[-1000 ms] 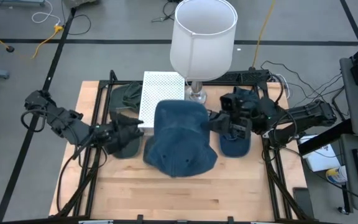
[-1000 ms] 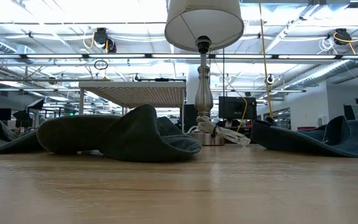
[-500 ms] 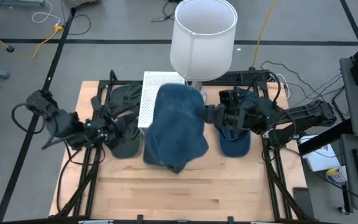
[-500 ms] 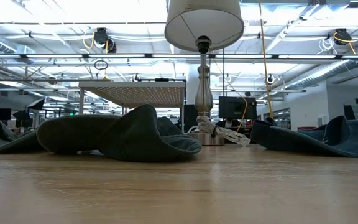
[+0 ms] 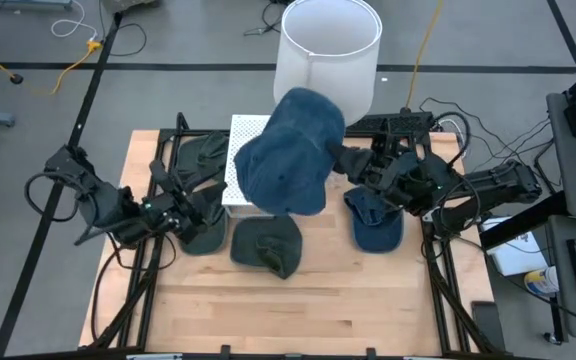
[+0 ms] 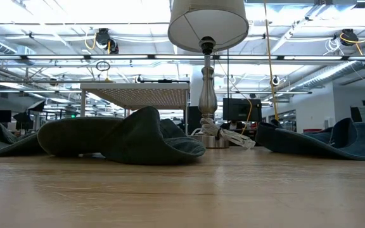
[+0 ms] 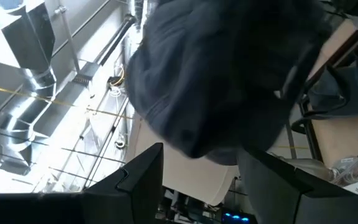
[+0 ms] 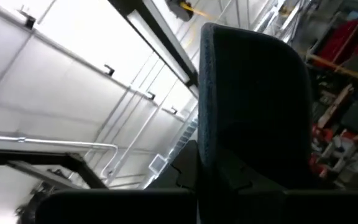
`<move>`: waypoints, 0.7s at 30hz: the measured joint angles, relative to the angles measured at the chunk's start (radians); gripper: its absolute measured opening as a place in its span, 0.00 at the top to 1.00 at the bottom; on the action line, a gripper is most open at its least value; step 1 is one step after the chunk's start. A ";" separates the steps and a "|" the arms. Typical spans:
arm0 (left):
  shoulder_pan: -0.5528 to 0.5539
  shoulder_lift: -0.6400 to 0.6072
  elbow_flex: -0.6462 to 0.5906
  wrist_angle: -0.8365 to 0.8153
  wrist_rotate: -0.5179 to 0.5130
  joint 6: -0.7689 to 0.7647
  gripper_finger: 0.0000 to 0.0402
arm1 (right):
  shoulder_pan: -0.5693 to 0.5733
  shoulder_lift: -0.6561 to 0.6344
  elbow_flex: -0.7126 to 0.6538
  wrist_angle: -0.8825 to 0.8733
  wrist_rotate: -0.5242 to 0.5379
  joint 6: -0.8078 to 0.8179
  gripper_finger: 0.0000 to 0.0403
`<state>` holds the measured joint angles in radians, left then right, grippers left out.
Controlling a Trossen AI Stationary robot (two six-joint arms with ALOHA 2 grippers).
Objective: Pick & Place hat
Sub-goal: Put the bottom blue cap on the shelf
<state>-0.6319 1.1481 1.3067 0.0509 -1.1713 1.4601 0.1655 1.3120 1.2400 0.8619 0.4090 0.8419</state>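
A blue denim baseball cap is up in the air over the table's far middle, in front of the lamp. My right gripper is shut on it from the right. A dark green hat lies flat on the wood below it and shows in the low view as the dark green hat. My left gripper hovers open at the table's left, above another dark green hat. In the left wrist view the blue hat is beyond the gripper's spread fingers. The lifted hat does not show in the low view. My right gripper pinches the blue hat by its brim edge on the hat's right side, between the two fingers. The fingers come from the table's right and slant upward. The hat is lifted clear of the table and rises beyond the fingers, with its crown toward the left.
A lamp with a white shade stands at the far edge behind the lifted hat. A white perforated stand is just left of the lamp. A second blue hat lies under my right arm, and another green hat lies far left. Bare wood fills the near half.
My right gripper has swung toward the lamp, tipping upward. The blue hat, which was already held in the air over the table's middle, has been tilted up by its right edge and moved clear, uncovering the dark green hat beneath. My left gripper has drawn back slightly toward the left edge.
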 joint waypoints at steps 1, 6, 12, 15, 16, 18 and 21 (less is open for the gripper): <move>0.000 0.008 0.000 0.003 0.000 0.001 0.48 | 0.001 0.000 0.000 -0.001 0.016 -0.012 0.99; 0.000 0.053 0.000 0.051 -0.001 0.000 0.48 | 0.006 0.001 0.000 -0.007 0.055 -0.054 0.99; 0.013 0.116 0.000 0.178 0.016 0.055 0.48 | 0.006 0.001 0.000 -0.010 0.053 -0.054 0.99; 0.034 0.138 0.000 0.217 0.024 0.075 0.48 | 0.006 0.001 0.000 -0.014 0.035 -0.054 0.99; 0.042 0.142 0.000 0.223 0.026 0.083 0.48 | 0.007 0.001 0.000 -0.018 0.035 -0.054 0.99; 0.057 0.153 0.000 0.244 0.035 0.103 0.48 | 0.007 0.001 0.000 -0.032 0.033 -0.045 0.99; 0.073 0.165 0.000 0.294 0.048 0.132 0.48 | 0.008 0.001 0.000 -0.038 0.034 -0.043 0.99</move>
<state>-0.5587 1.3128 1.3064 0.3451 -1.1237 1.5921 0.1733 1.3132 1.2396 0.8242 0.4427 0.7990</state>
